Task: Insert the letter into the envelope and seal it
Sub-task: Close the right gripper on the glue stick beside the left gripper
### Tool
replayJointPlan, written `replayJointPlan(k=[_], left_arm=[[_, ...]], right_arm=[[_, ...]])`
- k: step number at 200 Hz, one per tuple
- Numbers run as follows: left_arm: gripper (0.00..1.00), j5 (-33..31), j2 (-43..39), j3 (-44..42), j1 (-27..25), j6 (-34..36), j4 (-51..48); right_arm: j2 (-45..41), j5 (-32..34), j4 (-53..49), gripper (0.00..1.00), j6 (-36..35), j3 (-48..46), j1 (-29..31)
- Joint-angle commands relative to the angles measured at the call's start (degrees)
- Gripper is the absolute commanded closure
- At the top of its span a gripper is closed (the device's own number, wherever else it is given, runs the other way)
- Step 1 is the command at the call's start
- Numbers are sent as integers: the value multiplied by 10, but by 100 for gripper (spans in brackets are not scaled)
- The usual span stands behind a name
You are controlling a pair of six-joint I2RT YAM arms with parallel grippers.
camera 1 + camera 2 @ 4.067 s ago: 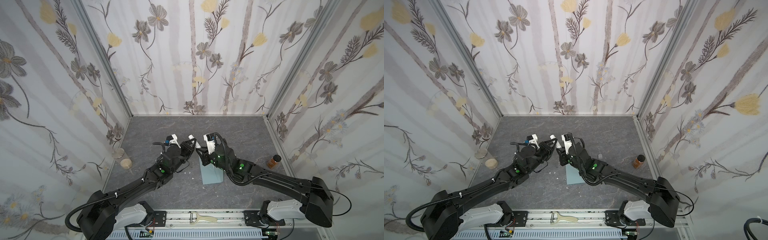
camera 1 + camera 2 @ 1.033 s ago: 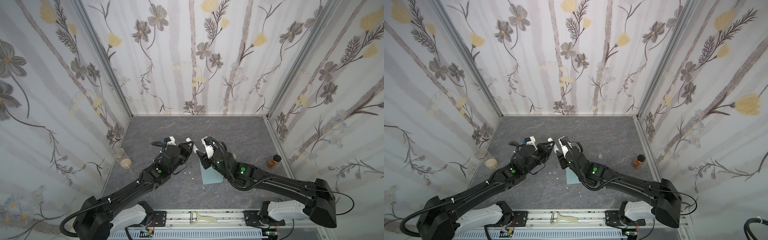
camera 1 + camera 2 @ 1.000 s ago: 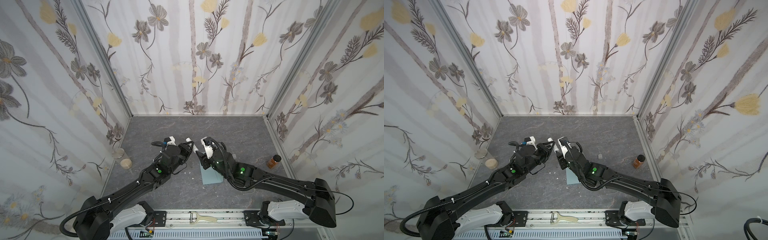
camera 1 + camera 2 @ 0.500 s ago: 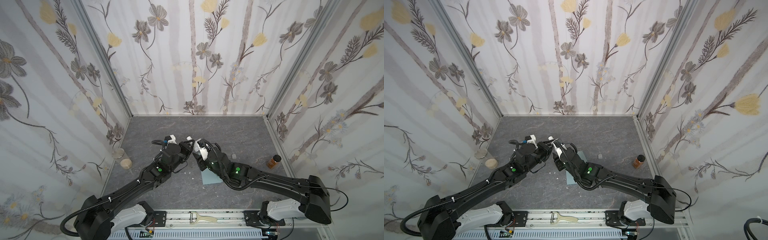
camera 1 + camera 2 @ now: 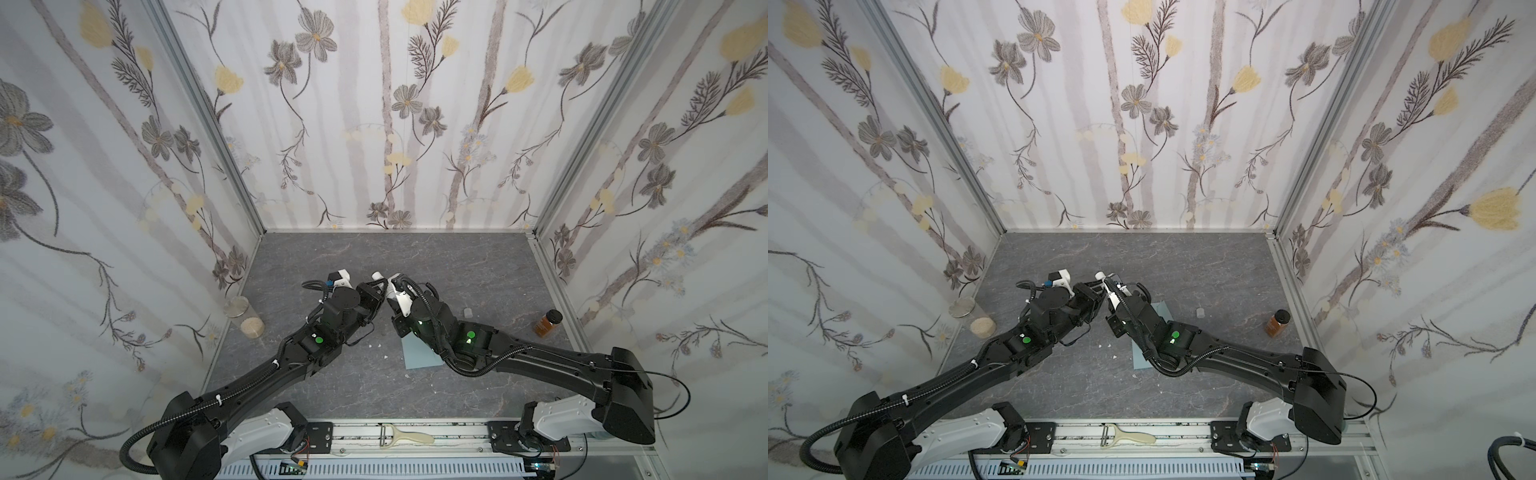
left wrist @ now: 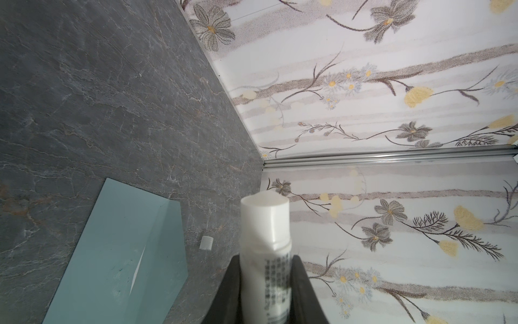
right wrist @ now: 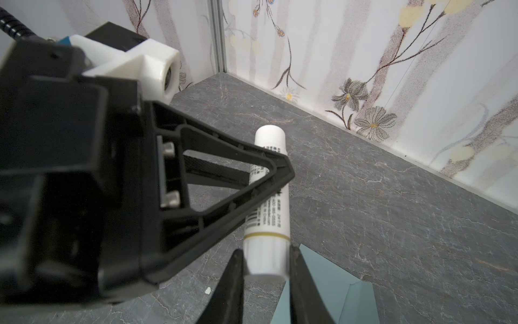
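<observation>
Letter in envelope: done, I judge. The flat dusty blue-grey paper envelope [image 6: 112,252] lies on the dark grey stone-look table [image 5: 457,257]. At its fold I see only a thin white sliver, which I take to be the pale paper letter [image 6: 138,270]. No loose sheet shows anywhere.
Sealing: not done. No glue is on the flap as far as I can see, and I cannot tell whether the flap lies flat or lifted.
Step in hand: readying the glue, probably twisting it out.
My left pincer [image 6: 265,283]: above the envelope's far-left corner, jaws closed narrow on the middle of the small white plastic glue stick [image 7: 267,221].
My right pincer [image 7: 266,276]: directly over the envelope, jaws pressed on either side of the glue stick's base end below its yellow ring.
Small white cap [image 6: 206,242]: off the stick, on the table just right of the envelope.
Left to do: spread glue, press the flap down.
Clear jar with silver-grey top [image 5: 235,306]: well left of the envelope at the wall, contents not visible.
Round beige grainy-topped pot [image 5: 252,327]: touching that jar; granules or a cork lid, I cannot tell.
Small amber bottle with black cap [image 5: 548,322]: well right of the envelope, brown contents.
</observation>
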Motion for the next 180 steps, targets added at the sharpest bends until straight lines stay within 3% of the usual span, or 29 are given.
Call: replayJointPlan(k=[1,47,117,180], left_arm=[[100,19,-2,-7,-2,-1,33],[100,24,-16,-35,-1,-8,63],[100,25,-40,-85,-7,-29,117],[100,8,-46,-113,-26,-34,165]], right_arm=[[-7,-59,36,81,19,2,-2],[-31,-163,77,81,90,-17,-26],[-60,-348,180,81,255,-69,-102],[-51,-430,279,82,384,-103,-133]])
